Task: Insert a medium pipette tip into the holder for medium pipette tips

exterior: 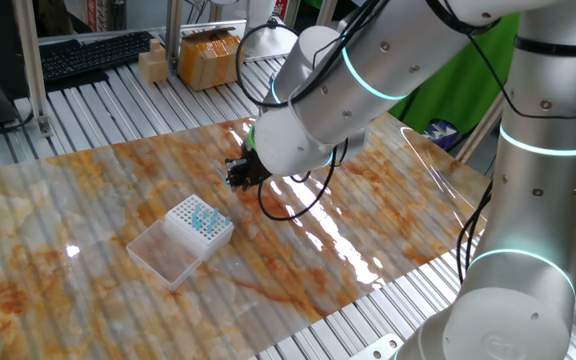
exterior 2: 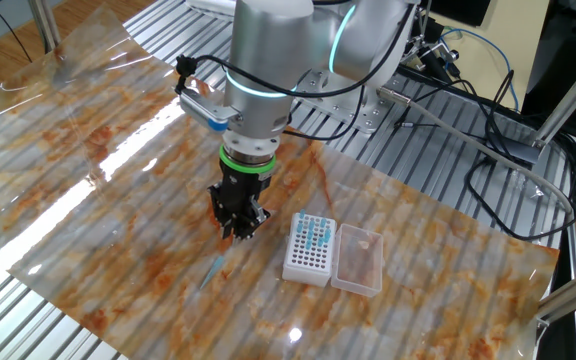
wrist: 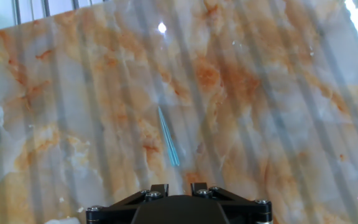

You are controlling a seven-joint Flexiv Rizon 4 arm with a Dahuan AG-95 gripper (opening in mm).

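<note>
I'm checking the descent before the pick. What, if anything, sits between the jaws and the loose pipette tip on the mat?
Nothing visible. The medium pipette tip lies alone on bare mat just ahead of the gripper, with open surface between them. The holder for medium pipette tips stands off to the side, apart from both.

Bright, even overhead light fills both fixed views, and the glossy marbled sheet (exterior: 388, 215) throws back long white streaks of glare (one band runs toward the near edge in one fixed view, another crosses the far left in the other), while the arm's (exterior 2: 268, 60) cyan light rings glow clearly. Shadows are soft and faint, with only a weak dark patch under the gripper (exterior 2: 238, 222). The hand view is softer and hazy, crossed by pale diagonal reflection bands, with a small bright spot near the top and blown-out glare in the upper right corner.
</note>
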